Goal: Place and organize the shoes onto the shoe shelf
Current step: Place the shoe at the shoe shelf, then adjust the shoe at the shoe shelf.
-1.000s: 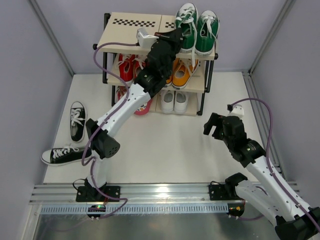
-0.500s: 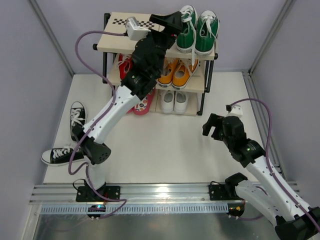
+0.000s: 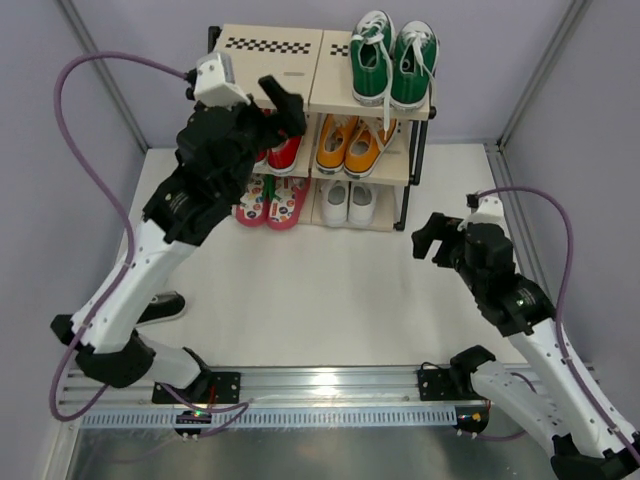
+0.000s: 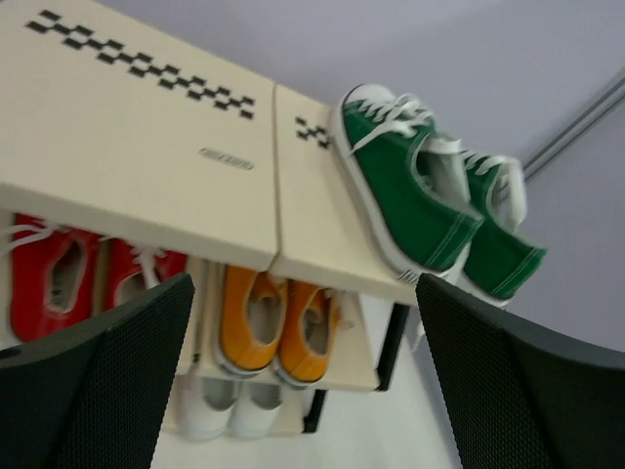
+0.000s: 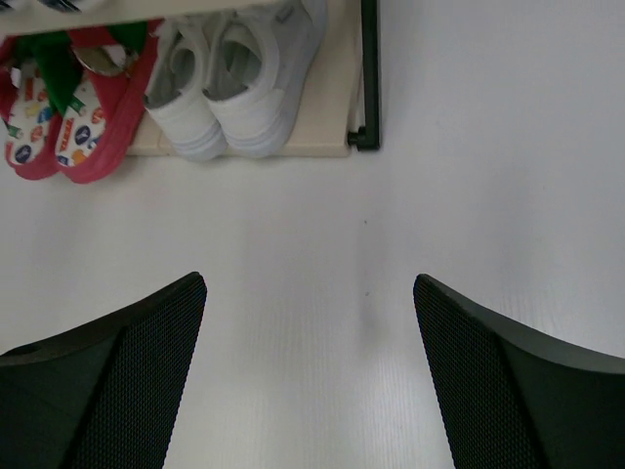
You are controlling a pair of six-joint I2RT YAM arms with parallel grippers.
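The shelf (image 3: 265,75) holds two green sneakers (image 3: 395,65) on top, two orange shoes (image 3: 355,145) and two red shoes (image 3: 283,152) in the middle, two white shoes (image 3: 348,203) and two flip-flops (image 3: 268,203) below. One black sneaker (image 3: 163,306) shows on the worktop (image 3: 330,290). Left jaws and right jaws stand spread, empty

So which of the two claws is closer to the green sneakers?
Left. The left gripper hangs by the top board of the shoe shelf, just left of the green sneakers. The right gripper is well above the table, off the shelf's front right corner.
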